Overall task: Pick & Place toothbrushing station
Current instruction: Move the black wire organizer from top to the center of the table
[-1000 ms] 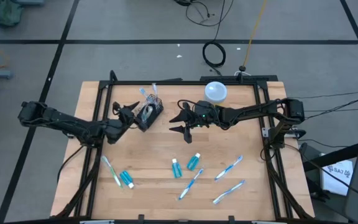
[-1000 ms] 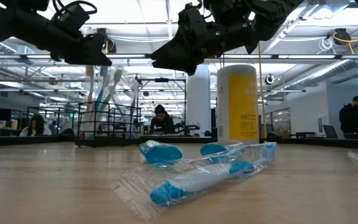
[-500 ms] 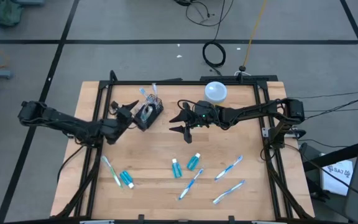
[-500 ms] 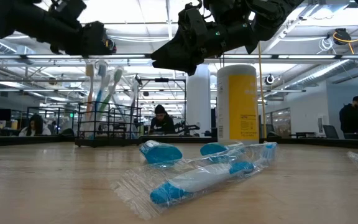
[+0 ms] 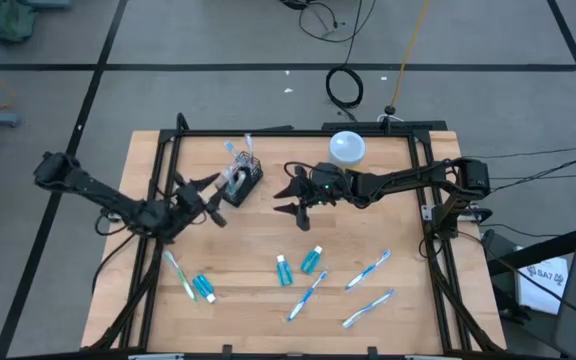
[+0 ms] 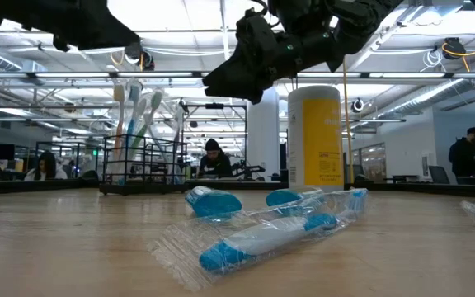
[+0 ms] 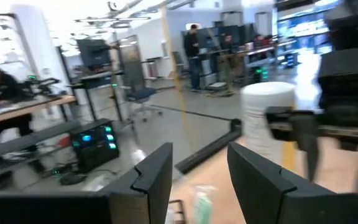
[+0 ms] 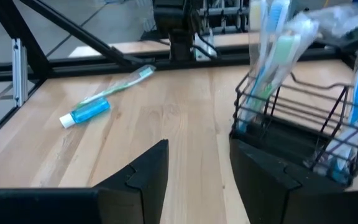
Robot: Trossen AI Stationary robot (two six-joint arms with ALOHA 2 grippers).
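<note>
Beside the basket (image 5: pixel 240 181), left claw (image 5: pixel 206 200) now higher.

From overhead I get even, soft light on the bench (image 5: pixel 268 240); shadows under the arms are faint and short. At bench height, bright ceiling strips (image 6: pixel 188 51) shine behind the arms, so both read as near-black silhouettes, and the wrapped toothbrush (image 6: pixel 262 235) up close shows glare on its plastic. My left wrist picture is smeared with motion blur and blown out toward the windows (image 7: pixel 48 25). My right wrist picture is softer at the basket (image 8: pixel 303 137), with the bench wood evenly lit.
</note>
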